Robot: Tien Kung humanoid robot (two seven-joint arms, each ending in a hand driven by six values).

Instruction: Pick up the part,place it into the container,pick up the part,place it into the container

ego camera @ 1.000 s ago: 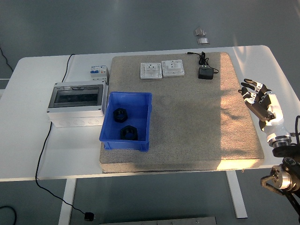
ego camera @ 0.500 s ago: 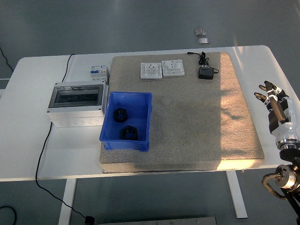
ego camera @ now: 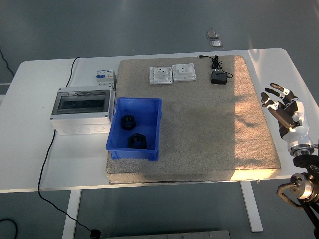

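Black chunky parts (ego camera: 130,121) (ego camera: 136,141) inside blue container (ego camera: 152,124), right hand (ego camera: 284,110) spread, empty

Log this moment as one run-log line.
right hand: open, empty, at table's right edge | left hand: not in view | two black parts: inside blue container | mat: two white socket panels and a black power adapter on it

Two parts (ego camera: 132,131) in blue container (ego camera: 149,105); right robot hand (ego camera: 282,110) spread, empty

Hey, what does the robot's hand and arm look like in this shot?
Only the right hand shows: five dark fingers with white bands at the joints, a white shell over the palm and wrist, then a silver metal cuff. Below it the arm is black, with a metallic joint and looping black cables.
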